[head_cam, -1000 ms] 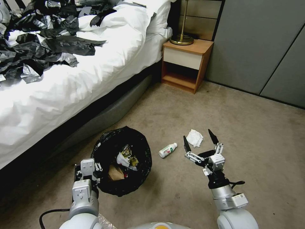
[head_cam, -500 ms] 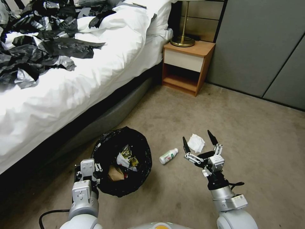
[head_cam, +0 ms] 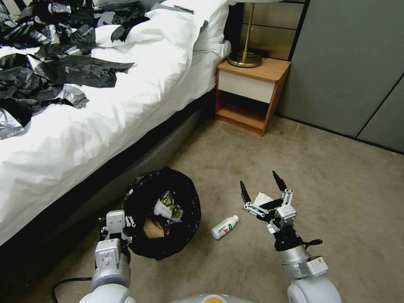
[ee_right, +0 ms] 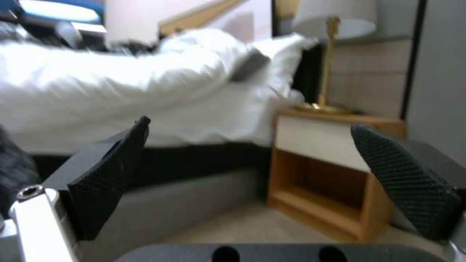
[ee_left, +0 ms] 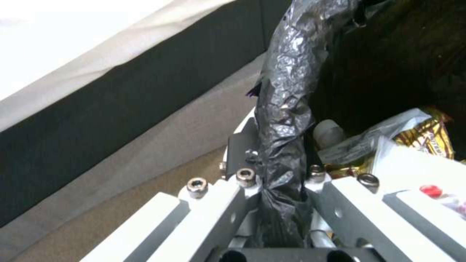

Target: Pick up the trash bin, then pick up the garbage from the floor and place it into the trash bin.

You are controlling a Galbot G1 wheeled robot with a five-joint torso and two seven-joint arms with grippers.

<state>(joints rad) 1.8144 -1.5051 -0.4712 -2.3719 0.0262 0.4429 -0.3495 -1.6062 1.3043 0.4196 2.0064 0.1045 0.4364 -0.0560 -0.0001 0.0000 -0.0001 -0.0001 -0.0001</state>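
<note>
Garbage-pickup step: left claw (ee_left: 281, 189) clamps trash bin (head_cam: 162, 210) rim by the bed, right claw (head_cam: 259, 189) wide above floor tissue (head_cam: 261, 198); bottle (head_cam: 224, 226) nearby, so you'd prob lower, pinch next.

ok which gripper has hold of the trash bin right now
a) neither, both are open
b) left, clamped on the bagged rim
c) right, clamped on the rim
b: the left gripper is shut on the trash bin at its black-bagged rim, while the right gripper hangs open above the floor.
</note>
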